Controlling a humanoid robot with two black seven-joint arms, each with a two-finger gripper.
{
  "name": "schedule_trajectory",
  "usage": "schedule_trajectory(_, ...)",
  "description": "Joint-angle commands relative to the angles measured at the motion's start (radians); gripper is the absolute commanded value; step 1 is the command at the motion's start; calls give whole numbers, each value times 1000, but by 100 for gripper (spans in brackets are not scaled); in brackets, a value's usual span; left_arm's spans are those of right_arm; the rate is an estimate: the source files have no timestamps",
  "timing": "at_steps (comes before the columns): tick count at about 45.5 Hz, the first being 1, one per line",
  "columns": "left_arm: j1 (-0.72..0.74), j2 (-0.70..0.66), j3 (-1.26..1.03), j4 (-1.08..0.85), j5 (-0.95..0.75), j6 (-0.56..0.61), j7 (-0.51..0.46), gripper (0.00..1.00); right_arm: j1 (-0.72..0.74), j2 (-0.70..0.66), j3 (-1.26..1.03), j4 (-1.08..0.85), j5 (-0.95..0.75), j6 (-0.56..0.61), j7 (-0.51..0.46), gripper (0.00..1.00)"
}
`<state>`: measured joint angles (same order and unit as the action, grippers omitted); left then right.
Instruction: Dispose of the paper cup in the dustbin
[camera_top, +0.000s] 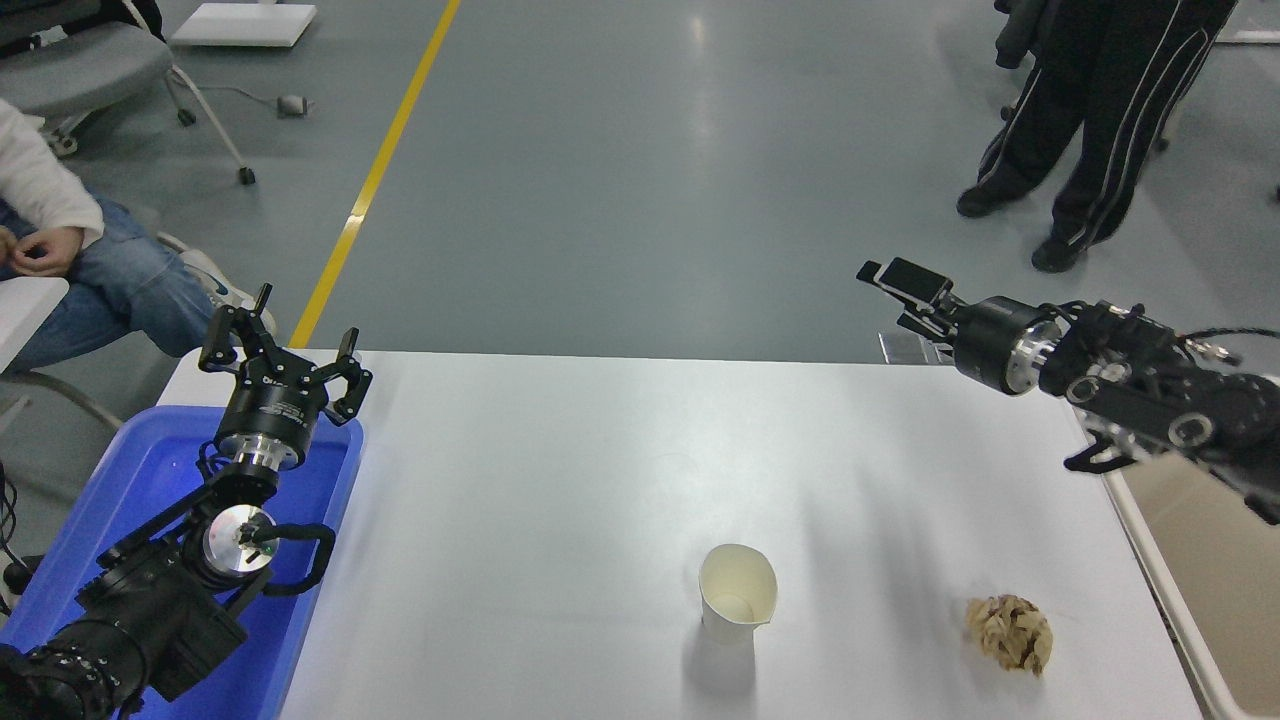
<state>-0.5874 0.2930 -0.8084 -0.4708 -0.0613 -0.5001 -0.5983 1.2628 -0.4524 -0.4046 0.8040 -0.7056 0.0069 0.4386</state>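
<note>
**Paper cup upright on the counter, both arms away from it**

At the far left a seated person (60, 250) in a white sleeve and jeans sits off the counter's corner. Just right of that, the bright blue tray (150, 470) lies at the left edge of the white counter (560, 450), and the left arm is parked above it, its left gripper (285, 350) pointing toward the far side with the jaws spread apart and holding nothing.

Near the middle of the counter, toward the near edge, the paper cup (738, 592) stands upright with its mouth up (the rim is pinched slightly out of round). It touches nothing. To its right, well apart from it, lies a crumpled brown paper ball (1010, 633).

Farther right, the right arm reaches in from the right edge, raised above the counter's far right corner. Its right gripper (905, 288) points left and away; whether its jaws are released or clenched cannot be told from this angle. Past the counter's right edge sits the beige dustbin (1165, 585), only partly in view. A standing person (1090, 120) in dark trousers is at the far right.
</note>
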Motion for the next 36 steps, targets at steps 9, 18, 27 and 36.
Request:
schedule_trajectory(9,0,0,0,0,0,0,0,100,263,228,-283,57,-172,154,2,99)
schedule_trajectory(18,0,0,1,0,0,0,0,100,317,380,-405,53,-317,208,2,99)
schedule_trajectory(27,0,0,0,0,0,0,0,100,329,452,-470,63,-365,208,2,99)
schedule_trajectory(36,0,0,0,0,0,0,0,100,365,452,-468,141,-365,248,3,99)
